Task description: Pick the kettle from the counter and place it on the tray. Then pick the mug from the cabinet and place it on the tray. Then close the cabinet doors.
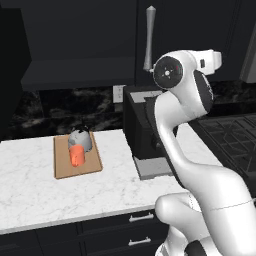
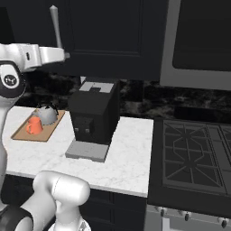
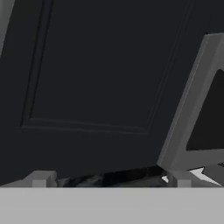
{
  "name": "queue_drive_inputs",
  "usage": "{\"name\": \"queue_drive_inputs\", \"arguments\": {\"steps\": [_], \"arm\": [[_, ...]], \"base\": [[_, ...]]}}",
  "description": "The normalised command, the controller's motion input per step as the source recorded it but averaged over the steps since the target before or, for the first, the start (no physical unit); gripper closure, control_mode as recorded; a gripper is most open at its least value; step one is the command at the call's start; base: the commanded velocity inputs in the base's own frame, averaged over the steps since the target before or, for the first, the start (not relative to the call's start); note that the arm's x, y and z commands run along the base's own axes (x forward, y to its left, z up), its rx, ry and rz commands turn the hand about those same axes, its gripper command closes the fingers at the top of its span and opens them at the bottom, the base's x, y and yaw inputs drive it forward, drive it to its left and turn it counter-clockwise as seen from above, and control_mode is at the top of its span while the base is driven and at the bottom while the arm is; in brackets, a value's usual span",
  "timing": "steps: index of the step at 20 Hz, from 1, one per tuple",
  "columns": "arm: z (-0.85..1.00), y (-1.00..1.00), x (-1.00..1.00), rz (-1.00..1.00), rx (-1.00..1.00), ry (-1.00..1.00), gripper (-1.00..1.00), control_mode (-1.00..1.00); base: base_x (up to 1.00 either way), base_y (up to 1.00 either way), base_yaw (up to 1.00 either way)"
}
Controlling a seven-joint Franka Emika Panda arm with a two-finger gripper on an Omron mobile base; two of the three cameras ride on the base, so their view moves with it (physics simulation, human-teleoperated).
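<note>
The cabinet doors (image 3: 96,65) are what is left to deal with, and one dark panelled face stands directly in front of the end effector (image 3: 109,179), close up and slightly tilted in the hand view. It is a large, rigid slab that should swing on its hinges with little resistance, so it probably needs a steady push on the flat panel more than a grip. The surface looks smooth, so a glancing contact may slide. I cannot tell from these views how far ajar either door stands. The end effector's fingertips (image 3: 39,178) are spread wide apart with nothing between them. Well below the end effector runs the white marble counter (image 1: 30,190), with the black boxy coffee machine (image 2: 92,117) beneath it and a little to one side. Further off along the counter, low and to the left of the end effector, lies the tan wooden tray (image 1: 62,170). The silver-grey kettle (image 1: 80,140) sits on the tray's far half. It is hard metal and needs no more handling. The orange mug (image 1: 76,156) is touching or just in front of it on the same board, so both placing steps look done. The long silver bar handle (image 1: 149,40) rises just beside the end effector, slightly above it. It is stiff, thin and likely slippery. It is the place to take hold if a pull were needed, clamping across the bar near its middle. To close the door, pressing the panel near the handle edge gives the most leverage.
</note>
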Motion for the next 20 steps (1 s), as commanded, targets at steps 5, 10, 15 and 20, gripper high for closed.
{"name": "queue_drive_inputs", "arguments": {"steps": [5,10,15,20], "arm": [[0.0,0.28,-0.56,0.04,-0.01,0.0,-1.0,-1.0],[0.0,0.25,-0.44,0.03,-0.02,0.0,-1.0,-1.0],[0.05,0.1,-0.44,0.04,0.07,0.02,-1.0,-1.0],[0.02,0.25,-0.37,0.08,0.05,0.03,-1.0,-1.0]], "base": [[0.0,0.0,0.0],[0.0,0.0,0.0],[0.0,0.0,0.0],[0.0,0.0,0.0]]}}
